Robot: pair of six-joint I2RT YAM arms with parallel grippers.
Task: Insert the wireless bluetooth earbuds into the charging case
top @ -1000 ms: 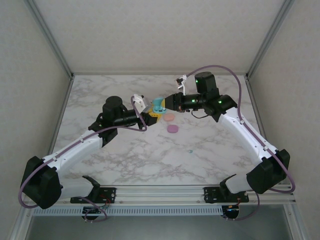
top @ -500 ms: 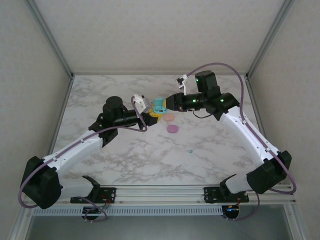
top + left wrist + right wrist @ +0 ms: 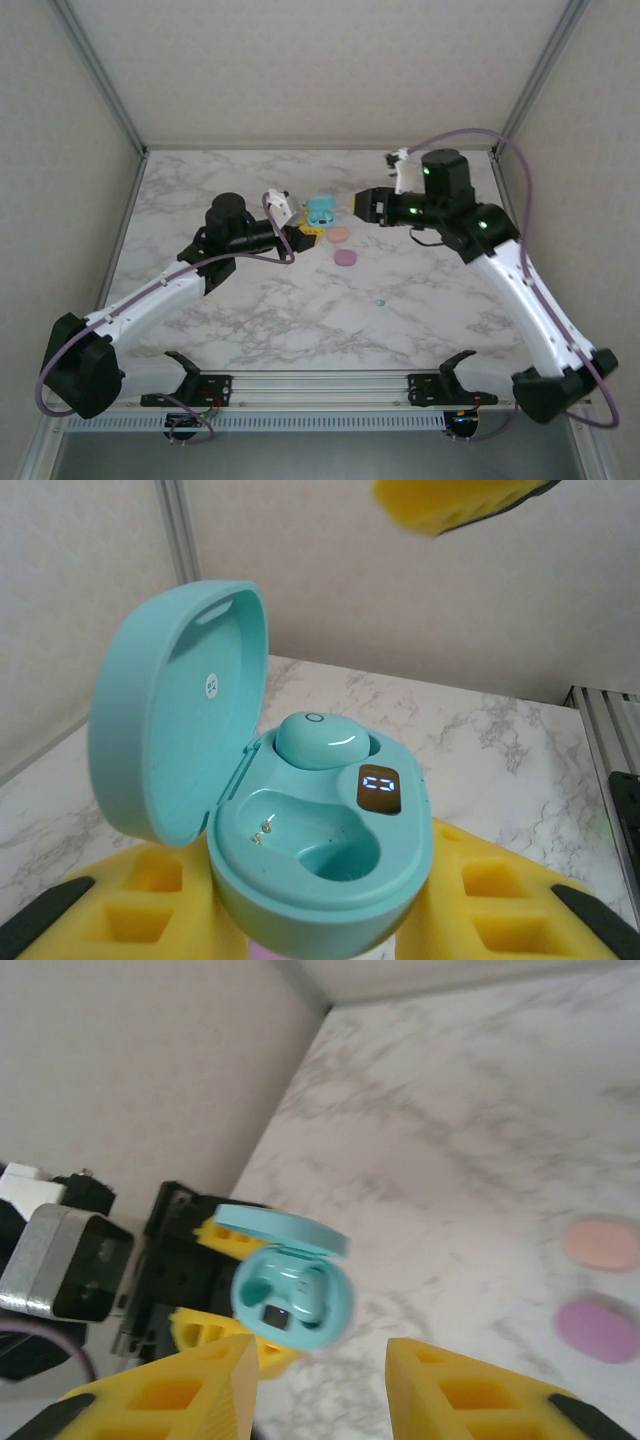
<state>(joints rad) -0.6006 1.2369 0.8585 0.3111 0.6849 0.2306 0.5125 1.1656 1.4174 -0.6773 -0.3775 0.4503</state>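
From above: left gripper [image 3: 306,231] clamps the open teal case [image 3: 320,210]; right gripper [image 3: 361,203] hangs just beside it, not touching. A loose bud [image 3: 379,301] lies on the table [image 3: 450,300], well apart. Left wrist: lid [image 3: 170,710] up, a seated bud [image 3: 318,740] in the case's far half. Right wrist: yellow fingers [image 3: 170,1390] spread, nothing between them, case beyond.

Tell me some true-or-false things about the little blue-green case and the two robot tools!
1. The teal case has its lid open. True.
2. Both slots in the teal case are full. False: one earbud sits inside, and the other slot is empty.
3. The right tool is pinching an earbud. False: it is open, with nothing between its fingers.
4. The left tool is gripping the teal case. True.
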